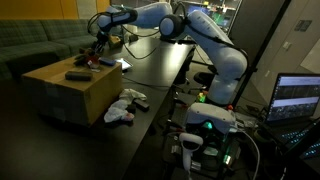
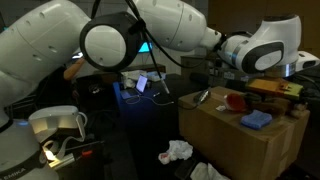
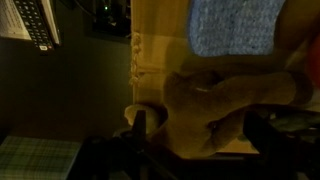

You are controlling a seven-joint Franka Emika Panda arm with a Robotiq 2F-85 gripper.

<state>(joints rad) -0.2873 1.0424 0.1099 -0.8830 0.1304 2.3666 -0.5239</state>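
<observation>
The robot's jaws stand wide open with nothing in their grip, a finger (image 3: 140, 125) on either side of a blurred brownish object (image 3: 210, 95) that lies on top of the cardboard box (image 1: 60, 95). Farther along the box top are a blue cloth (image 3: 230, 25) and a dark remote (image 1: 76, 75). A white cloth (image 1: 125, 105) lies on the dark table (image 1: 160, 80) just beside the box.

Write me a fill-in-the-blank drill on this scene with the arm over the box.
1. The gripper hangs above a ____ box.
2. On the box top lies a ____ cloth.
3. Lower down, beside the box, the crumpled cloth is ____ in colour.
4. The gripper's jaws stand ____.
Missing words: cardboard; blue; white; open.
</observation>
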